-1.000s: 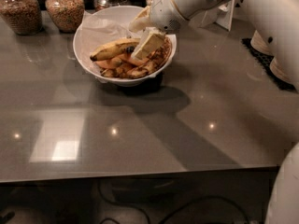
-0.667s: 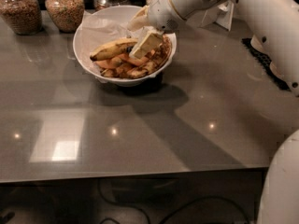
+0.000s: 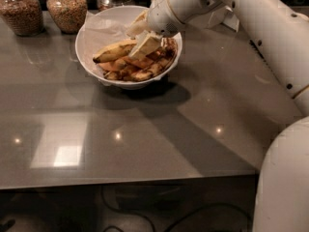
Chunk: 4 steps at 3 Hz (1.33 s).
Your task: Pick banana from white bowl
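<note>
At the far side of the grey counter (image 3: pixel 145 144), the white bowl (image 3: pixel 83 52) stands with crumpled paper lining its left wall. The banana (image 3: pixel 113 52) lies inside it, on top of smaller orange-brown pieces (image 3: pixel 140 72), dark tip pointing left. I note the gripper (image 3: pixel 135 43) inside the bowl's right half, its fingers (image 3: pixel 147 45) spread apart, the nearer one over the banana's right end. I cannot confirm contact. Two filled jars (image 3: pixel 66 6) stand behind the bowl, at left.
</note>
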Available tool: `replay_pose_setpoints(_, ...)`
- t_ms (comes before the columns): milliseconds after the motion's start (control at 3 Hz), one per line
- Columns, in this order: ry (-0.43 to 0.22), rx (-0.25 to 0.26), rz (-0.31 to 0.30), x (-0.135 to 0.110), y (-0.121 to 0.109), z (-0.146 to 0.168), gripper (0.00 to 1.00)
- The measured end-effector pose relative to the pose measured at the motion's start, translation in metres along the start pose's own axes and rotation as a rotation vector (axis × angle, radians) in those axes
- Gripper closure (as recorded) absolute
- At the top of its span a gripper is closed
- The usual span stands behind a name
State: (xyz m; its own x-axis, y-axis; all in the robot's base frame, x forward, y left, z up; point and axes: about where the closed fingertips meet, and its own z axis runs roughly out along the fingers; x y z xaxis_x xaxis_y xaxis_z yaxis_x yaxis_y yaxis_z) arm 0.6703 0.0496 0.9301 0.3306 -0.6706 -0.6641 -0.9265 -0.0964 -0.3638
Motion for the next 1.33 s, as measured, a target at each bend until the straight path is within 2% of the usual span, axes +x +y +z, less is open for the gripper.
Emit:
replay_pose_setpoints(333, 0.000, 0.000, 0.000, 0.000, 0.000, 0.000, 0.63)
replay_pose_setpoints(667, -0.006, -0.020, -0.012, -0.008, 0.005, -0.001, 0.86)
replay_pose_setpoints(1000, 0.000, -0.027, -0.027, -0.018, 0.011, -0.016, 1.00)
replay_pose_setpoints(1333, -0.003, -0.001, -0.038, -0.029, 0.015, -0.045, 1.00)
